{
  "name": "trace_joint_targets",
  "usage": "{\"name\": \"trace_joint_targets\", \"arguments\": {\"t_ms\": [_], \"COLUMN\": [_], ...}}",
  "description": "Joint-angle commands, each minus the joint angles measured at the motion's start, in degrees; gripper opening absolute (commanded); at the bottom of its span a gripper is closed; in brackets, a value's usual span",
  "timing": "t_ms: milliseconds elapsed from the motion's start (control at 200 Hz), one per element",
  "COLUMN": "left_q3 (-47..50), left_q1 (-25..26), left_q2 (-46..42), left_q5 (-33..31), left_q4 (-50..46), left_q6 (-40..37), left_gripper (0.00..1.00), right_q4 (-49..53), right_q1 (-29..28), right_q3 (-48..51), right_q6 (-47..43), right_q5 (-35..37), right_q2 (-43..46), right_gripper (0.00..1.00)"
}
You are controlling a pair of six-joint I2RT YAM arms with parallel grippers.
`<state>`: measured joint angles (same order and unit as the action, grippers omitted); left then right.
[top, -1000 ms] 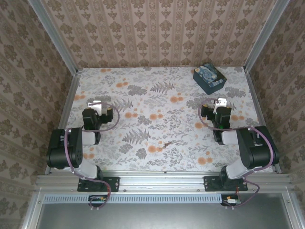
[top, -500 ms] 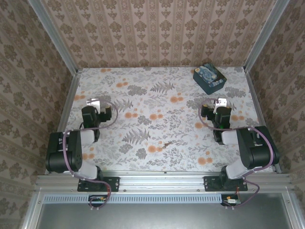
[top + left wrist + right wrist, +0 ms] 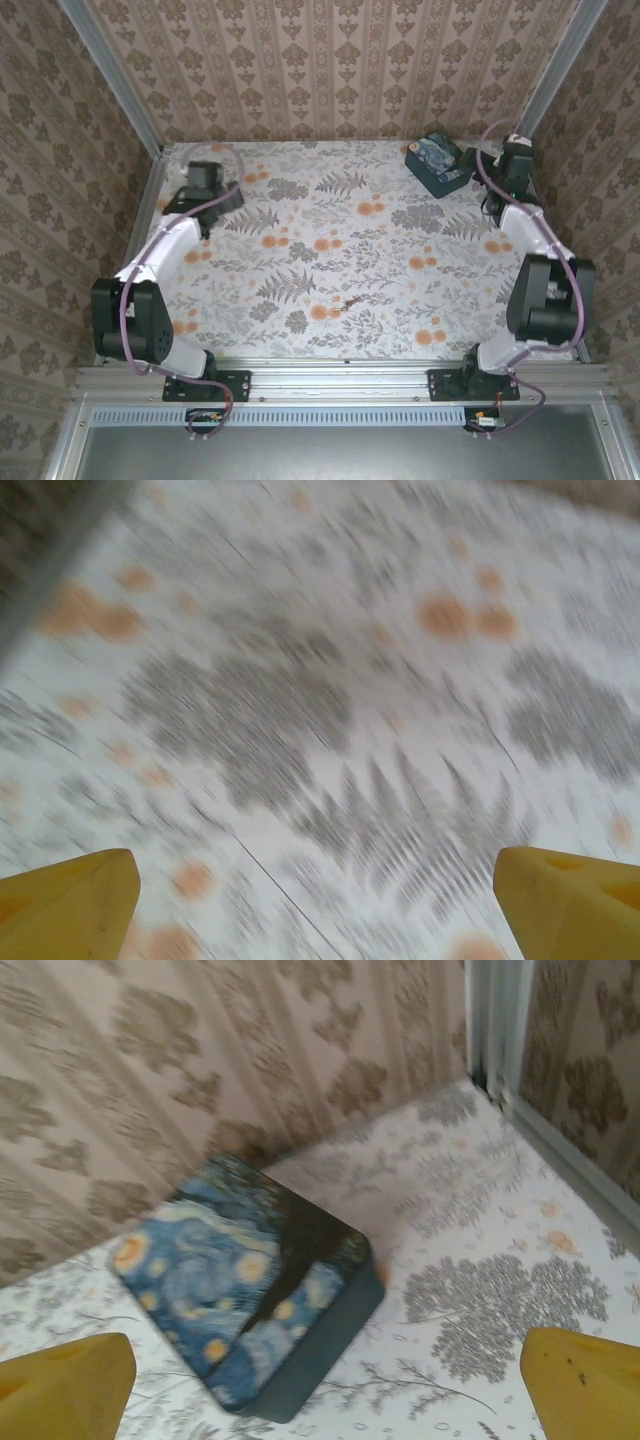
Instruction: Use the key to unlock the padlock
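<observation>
The box is a chunky dark blue block with a swirl print, lying at the far right of the table near the back wall. In the right wrist view the box lies ahead and left of centre, on the cloth. My right gripper hangs just right of it, near the back right corner. The right gripper is open, its yellow fingertips wide apart and empty. The key is a tiny reddish-brown sliver at mid-table, near the front. My left gripper is at the far left; in its blurred wrist view the left gripper is open over bare cloth.
A floral tablecloth covers the table. Patterned walls with metal corner posts close it in on three sides; the right post stands close to my right gripper. A metal rail runs along the near edge.
Both arms have stretched out from near the front toward the back: the left to the far left, the right to the back right corner beside the box. Both grippers stayed open.
</observation>
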<state>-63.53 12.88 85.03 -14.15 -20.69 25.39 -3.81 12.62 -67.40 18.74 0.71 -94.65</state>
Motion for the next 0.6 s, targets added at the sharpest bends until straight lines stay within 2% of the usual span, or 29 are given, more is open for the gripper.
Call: {"name": "trace_joint_targets", "arguments": {"t_ms": [0,80,235,435,595], "left_q3": [-0.5,-2.1,-4.4,-6.0,-7.3], "left_q1": [5.6,10.4,18.4,22.1,22.5], "left_q2": [1.0,2.6,5.2,6.5,6.4], "left_q5": [3.4,4.3,5.1,6.4,6.7], "left_q4": [-10.0,-11.1,-12.0,-12.2,-12.3], "left_q6": [5.1,3.3,1.8,1.2,-0.1], "left_gripper": [1.0,1.0,1.0,1.0,1.0], "right_q4": [13.4,17.3,19.9,28.3,31.7], "right_q1": [0.3,1.7,1.6,1.6,0.9], "right_q3": [-7.9,-15.3,-22.8,-34.1,-40.8], "right_q6": [3.6,5.1,7.5,9.3,11.1], "right_q5": [-6.6,-8.5,-10.3,-9.6,-9.6], "right_q2": [-9.0,-14.8,-20.2,-27.7,-32.6], "right_gripper": [1.0,1.0,0.96,0.89,0.82]}}
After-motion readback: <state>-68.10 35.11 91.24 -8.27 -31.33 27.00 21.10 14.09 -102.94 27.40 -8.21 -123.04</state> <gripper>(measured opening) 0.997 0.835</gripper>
